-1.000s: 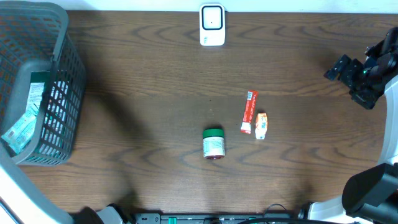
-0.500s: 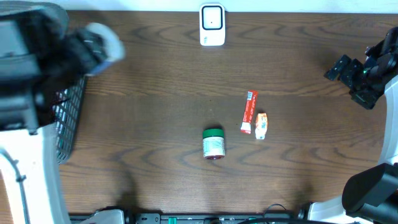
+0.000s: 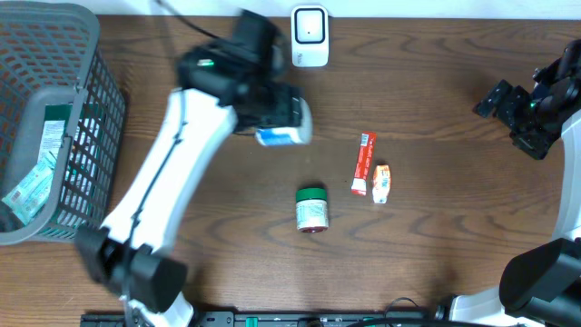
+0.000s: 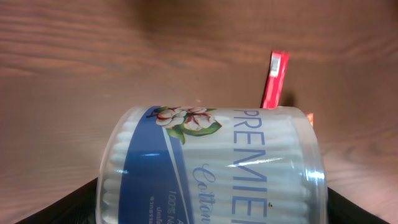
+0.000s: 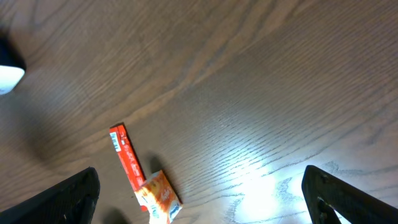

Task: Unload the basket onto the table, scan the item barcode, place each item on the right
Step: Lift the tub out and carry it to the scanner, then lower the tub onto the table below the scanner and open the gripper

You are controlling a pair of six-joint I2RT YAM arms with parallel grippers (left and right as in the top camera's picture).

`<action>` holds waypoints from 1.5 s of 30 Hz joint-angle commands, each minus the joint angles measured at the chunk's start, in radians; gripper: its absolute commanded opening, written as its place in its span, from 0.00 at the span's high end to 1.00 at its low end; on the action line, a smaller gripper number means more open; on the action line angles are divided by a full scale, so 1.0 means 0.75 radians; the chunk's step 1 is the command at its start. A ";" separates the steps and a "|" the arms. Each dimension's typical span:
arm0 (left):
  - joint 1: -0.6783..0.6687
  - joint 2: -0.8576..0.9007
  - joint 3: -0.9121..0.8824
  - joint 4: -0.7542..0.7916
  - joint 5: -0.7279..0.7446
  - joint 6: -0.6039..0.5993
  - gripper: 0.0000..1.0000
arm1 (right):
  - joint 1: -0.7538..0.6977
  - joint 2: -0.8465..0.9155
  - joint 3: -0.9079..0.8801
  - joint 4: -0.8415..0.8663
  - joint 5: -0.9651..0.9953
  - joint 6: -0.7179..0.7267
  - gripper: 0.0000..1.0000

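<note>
Left arm (image 3: 172, 154) outstretched, jaws around swab tub (image 4: 211, 165); right arm (image 3: 534, 111) aside, jaws wide.

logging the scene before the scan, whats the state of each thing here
cotton swab tub: on its side, clamped in left gripper
left gripper: shut on the tub
right gripper: open, empty
green-lidded jar: lid on, lying on its side on table
red stick packet: flat on table
orange packet: flat, beside red stick packet
basket: upright, packets inside
</note>
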 commanded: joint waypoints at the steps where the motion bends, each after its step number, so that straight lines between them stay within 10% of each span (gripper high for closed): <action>1: -0.072 0.093 -0.012 0.026 -0.018 0.030 0.30 | -0.007 -0.025 0.028 -0.004 -0.001 0.013 0.01; 22: -0.145 0.486 -0.012 0.208 -0.183 0.077 0.30 | -0.007 -0.025 0.028 -0.004 -0.001 0.013 0.01; 45: -0.143 0.373 0.128 0.024 -0.160 0.087 0.01 | -0.007 -0.025 0.028 -0.004 -0.001 0.013 0.01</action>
